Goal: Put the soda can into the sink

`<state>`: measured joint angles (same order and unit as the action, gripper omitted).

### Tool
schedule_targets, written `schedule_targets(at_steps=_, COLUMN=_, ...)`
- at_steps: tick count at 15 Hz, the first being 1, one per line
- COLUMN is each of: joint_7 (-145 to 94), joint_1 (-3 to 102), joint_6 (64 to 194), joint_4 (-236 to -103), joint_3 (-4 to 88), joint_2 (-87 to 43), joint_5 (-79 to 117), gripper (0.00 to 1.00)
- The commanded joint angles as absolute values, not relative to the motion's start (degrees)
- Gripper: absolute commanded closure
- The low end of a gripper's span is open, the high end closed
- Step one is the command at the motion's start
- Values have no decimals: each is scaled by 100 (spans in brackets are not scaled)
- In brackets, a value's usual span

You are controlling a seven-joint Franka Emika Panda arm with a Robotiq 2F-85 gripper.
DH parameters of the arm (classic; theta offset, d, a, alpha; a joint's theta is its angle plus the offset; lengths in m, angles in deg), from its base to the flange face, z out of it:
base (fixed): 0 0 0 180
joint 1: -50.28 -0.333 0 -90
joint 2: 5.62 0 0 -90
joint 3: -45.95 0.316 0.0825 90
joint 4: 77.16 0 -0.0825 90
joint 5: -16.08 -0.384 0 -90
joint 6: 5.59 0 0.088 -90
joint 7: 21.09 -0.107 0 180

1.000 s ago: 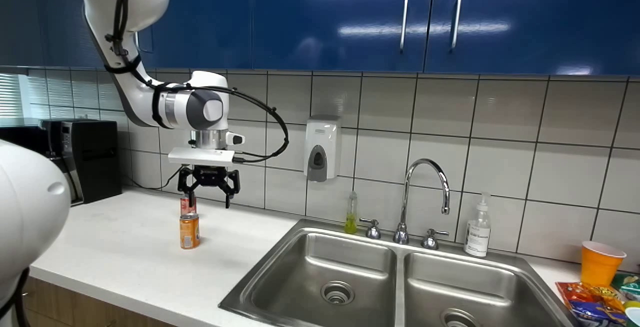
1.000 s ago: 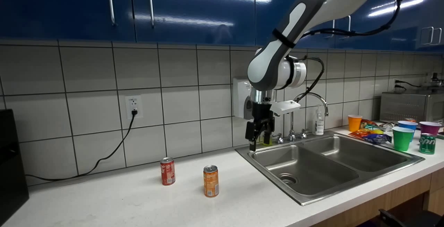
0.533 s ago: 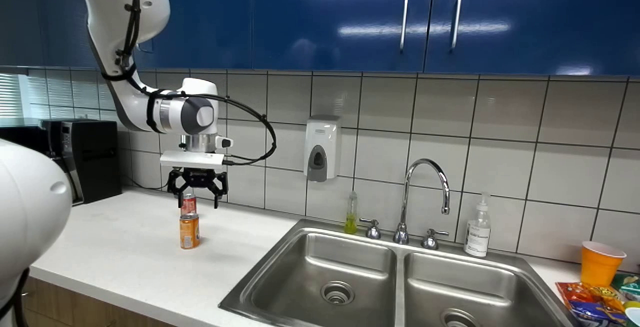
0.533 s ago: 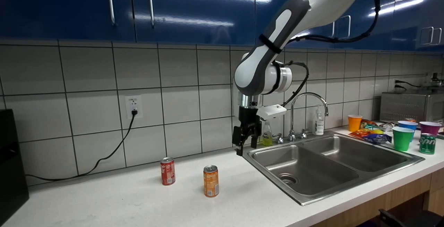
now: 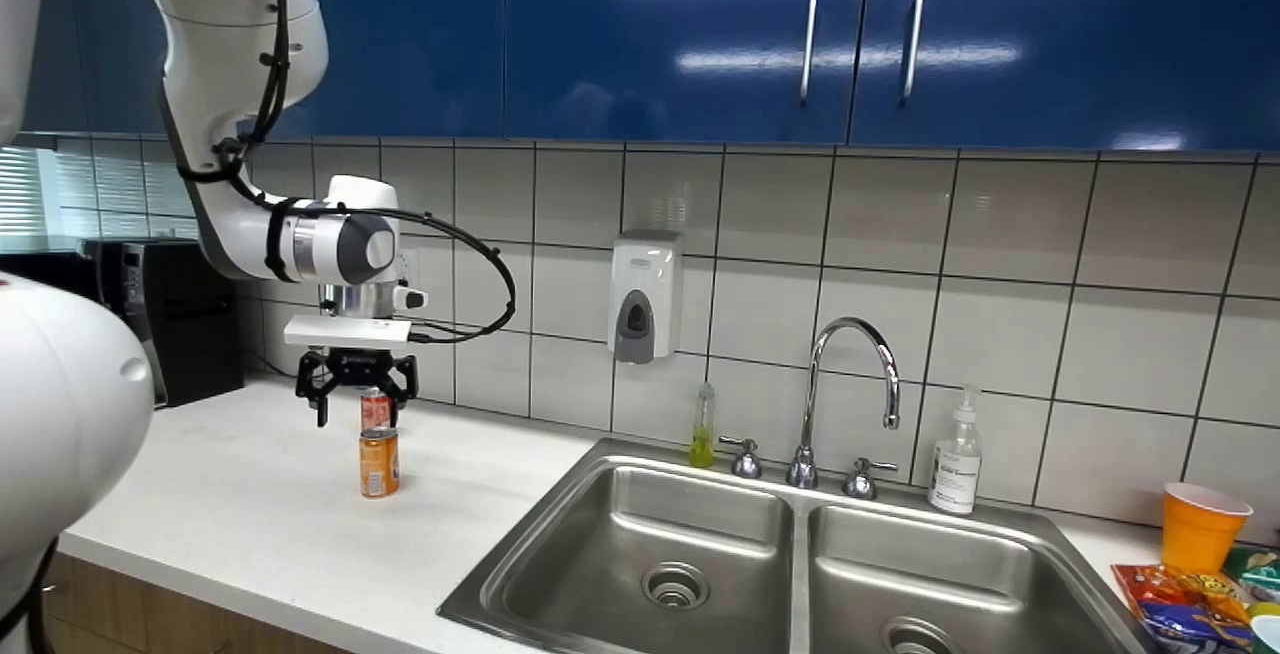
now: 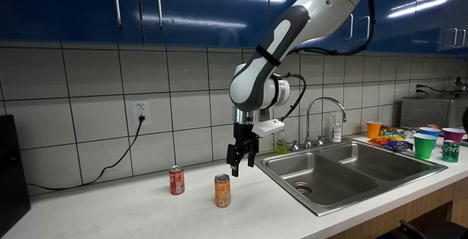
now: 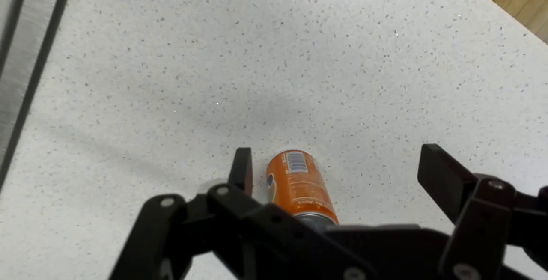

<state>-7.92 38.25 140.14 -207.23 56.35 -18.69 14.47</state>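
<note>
Soda can (image 5: 379, 464) stood upright at lower left in an exterior view, 2-basin sink (image 5: 801, 574) at lower centre-right; gripper (image 5: 357, 423), higher at left, had jaws spread wide.

The countertop (image 6: 153, 213) bore an orange soda can (image 6: 222, 191) and a red can (image 6: 177, 181) to one side of the sink (image 6: 338, 178), cups (image 6: 423, 148) opposite.

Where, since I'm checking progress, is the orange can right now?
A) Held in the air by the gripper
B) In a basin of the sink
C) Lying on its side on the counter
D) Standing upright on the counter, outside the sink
D: in both exterior views the orange can stands upright on the counter, outside the sink, and the gripper is open without holding it.
</note>
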Motion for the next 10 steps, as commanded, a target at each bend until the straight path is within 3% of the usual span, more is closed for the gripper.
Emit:
schedule_targets(at_steps=1, joint_7=-1127, joint_1=3726, joint_6=14046, joint_4=-20377, joint_3=5724, joint_2=-2245, joint_5=1714, gripper=0)
schedule_targets(at_steps=10, joint_7=-1303, joint_1=3619, joint_6=14059, joint_4=-19722, joint_3=5626, joint_2=-2979, joint_5=2026, gripper=0)
